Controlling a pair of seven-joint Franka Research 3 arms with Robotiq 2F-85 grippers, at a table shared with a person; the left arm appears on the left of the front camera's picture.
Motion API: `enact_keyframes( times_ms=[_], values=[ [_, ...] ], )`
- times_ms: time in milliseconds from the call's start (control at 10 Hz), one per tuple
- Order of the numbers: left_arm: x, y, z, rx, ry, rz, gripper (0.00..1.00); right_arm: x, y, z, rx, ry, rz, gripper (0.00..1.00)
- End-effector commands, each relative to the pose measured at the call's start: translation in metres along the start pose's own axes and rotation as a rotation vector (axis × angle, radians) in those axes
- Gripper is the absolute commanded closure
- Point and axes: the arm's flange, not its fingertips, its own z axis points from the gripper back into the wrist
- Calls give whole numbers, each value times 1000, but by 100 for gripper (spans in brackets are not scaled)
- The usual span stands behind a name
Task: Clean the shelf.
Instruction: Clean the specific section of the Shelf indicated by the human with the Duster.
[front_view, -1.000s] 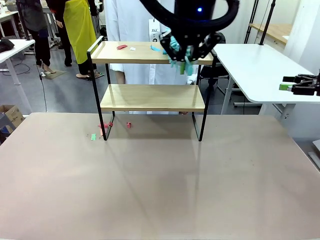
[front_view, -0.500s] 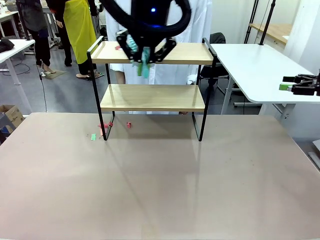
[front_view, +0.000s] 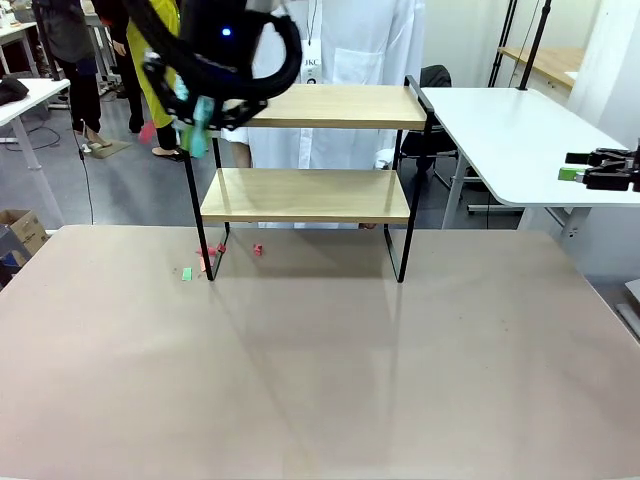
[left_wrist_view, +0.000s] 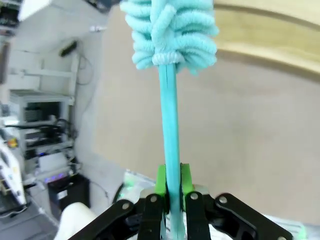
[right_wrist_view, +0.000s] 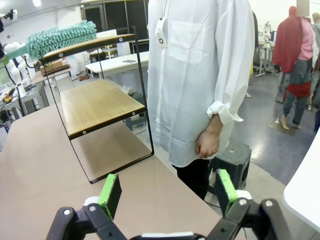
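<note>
The shelf (front_view: 330, 107) stands at the far side of the tan table, two light wooden boards on a black frame. My left gripper (front_view: 200, 108) hovers just past the left end of the top board, shut on the handle of a teal fluffy duster (front_view: 197, 138). In the left wrist view the green pads (left_wrist_view: 161, 181) clamp the duster (left_wrist_view: 170, 30) handle, with its head pointing away beside a shelf board (left_wrist_view: 272, 30). My right gripper (front_view: 572, 173) stays far right over a white table, open and empty. From the right wrist, the shelf (right_wrist_view: 100, 102), the duster (right_wrist_view: 62, 36) and the open gripper (right_wrist_view: 167, 192) are in view.
Small red and green scraps (front_view: 210, 253) lie on the tan table (front_view: 320, 370) by the shelf's left leg. A pink scrap (front_view: 148, 130) shows in the air left of the shelf. A person in a white coat (front_view: 340, 50) stands behind the shelf. A white table (front_view: 510, 130) is at the right.
My left gripper swept the duster leftward along the top board, from its right end to past its left end. The scraps on that board are gone. The right arm stayed still.
</note>
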Motion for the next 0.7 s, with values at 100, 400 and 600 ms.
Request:
enact_keyframes(
  times_ms=[100,400,600],
  values=[
    [-17,19,14,154,-188,-7,87,3,1,-1,0,0,6,0],
    [-28,33,47,47,-287,-34,87,3,1,-1,0,0,6,0],
    [-29,23,48,102,-249,-4,87,3,1,-1,0,0,6,0]
  ],
)
